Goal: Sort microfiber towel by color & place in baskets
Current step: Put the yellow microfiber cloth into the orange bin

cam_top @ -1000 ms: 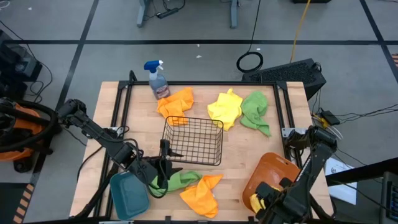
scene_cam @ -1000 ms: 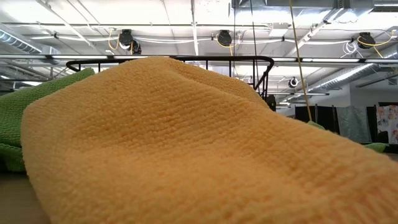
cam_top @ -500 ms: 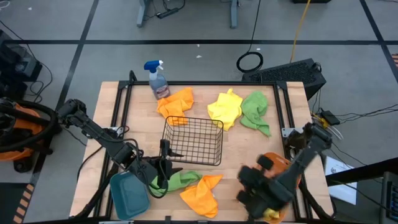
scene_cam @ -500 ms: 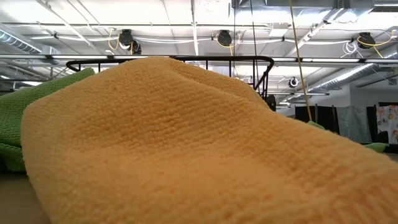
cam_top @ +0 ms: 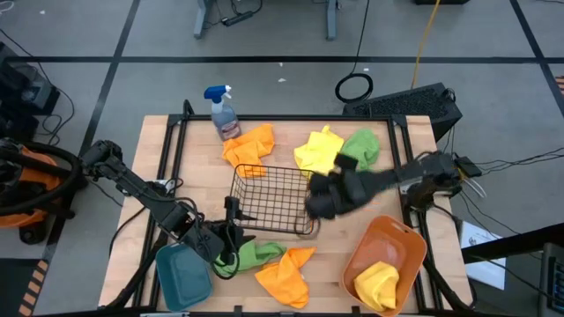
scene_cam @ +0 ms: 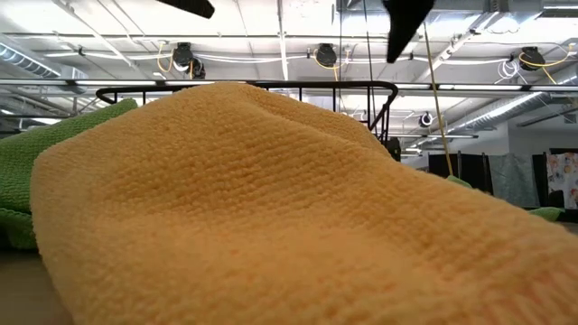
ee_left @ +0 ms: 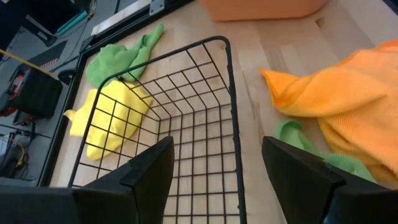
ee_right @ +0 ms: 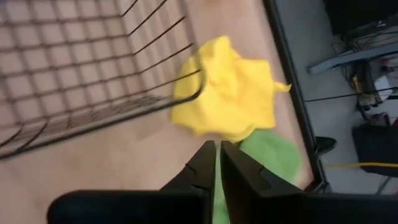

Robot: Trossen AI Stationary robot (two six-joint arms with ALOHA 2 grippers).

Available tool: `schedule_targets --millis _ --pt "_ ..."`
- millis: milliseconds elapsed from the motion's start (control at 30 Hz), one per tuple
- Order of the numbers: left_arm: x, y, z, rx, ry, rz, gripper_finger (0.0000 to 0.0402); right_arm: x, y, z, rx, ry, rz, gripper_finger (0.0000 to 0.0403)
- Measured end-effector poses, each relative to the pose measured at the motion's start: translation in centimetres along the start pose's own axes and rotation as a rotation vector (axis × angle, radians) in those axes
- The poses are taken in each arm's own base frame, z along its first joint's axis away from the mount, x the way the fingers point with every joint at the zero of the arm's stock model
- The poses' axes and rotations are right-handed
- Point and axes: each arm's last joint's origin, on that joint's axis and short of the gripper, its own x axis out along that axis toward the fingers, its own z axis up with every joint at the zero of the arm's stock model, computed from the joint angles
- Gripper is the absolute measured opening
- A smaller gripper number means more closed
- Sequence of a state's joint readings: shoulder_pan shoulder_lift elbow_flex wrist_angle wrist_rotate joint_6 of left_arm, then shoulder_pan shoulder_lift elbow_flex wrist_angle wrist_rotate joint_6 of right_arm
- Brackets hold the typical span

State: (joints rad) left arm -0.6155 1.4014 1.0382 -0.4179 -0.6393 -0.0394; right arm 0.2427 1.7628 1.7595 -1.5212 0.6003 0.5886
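Pressed together with nothing between them, the right jaws (ee_right: 217,163) hang over the surface (cam_top: 370,207) beside the wire basket (cam_top: 275,199), on the side where a yellow towel (cam_top: 317,154) and a green towel (cam_top: 359,155) lie at the back. The right wrist view shows those two towels just past the fingertips, the yellow one touching a corner of the wire basket. Spread apart and empty, the left jaws (ee_left: 217,168) hang high at the near side of the wire basket, with its mesh wall showing between the two fingers (ee_left: 146,180). Just beside them lie another green towel (cam_top: 251,256) and an orange towel (cam_top: 286,275), overlapping near the front edge. The teal tub (cam_top: 182,274) stands at the front left corner, close to the left arm. The orange tub (cam_top: 388,260) stands at the front right and holds a yellow towel (cam_top: 379,283). A second orange towel (cam_top: 249,145) lies at the back, next to a spray bottle (cam_top: 222,110) with a blue cap. From the low view, the orange towel fills nearly everything, with the wire basket's rim behind it
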Motion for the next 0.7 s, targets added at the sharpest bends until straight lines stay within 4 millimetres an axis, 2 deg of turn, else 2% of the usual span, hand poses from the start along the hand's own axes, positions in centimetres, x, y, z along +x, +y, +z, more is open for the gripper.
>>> schedule_targets --millis 133,233,367,533,700 --pt "-0.1 -0.1 0.0 -0.004 0.001 -0.002 0.0250 1.2 -2.8 1.5 0.034 -0.025 0.074 0.0037" --pt "-0.2 -0.3 0.0 0.001 -0.002 -0.009 0.0250 3.1 -4.5 1.6 0.053 -0.038 0.138 0.0067" --pt "-0.4 -0.6 0.0 0.009 -0.007 -0.019 0.0250 7.0 -6.3 0.3 0.142 -0.030 0.156 0.0109" --pt "-0.5 -0.7 0.0 0.009 -0.010 -0.021 0.0250 12.2 -7.7 -1.8 0.398 0.014 0.118 0.0142" --pt "-0.5 -0.7 0.2 -0.014 -0.028 -0.021 0.0250 15.4 -7.4 -3.4 0.348 0.043 0.178 0.0161"
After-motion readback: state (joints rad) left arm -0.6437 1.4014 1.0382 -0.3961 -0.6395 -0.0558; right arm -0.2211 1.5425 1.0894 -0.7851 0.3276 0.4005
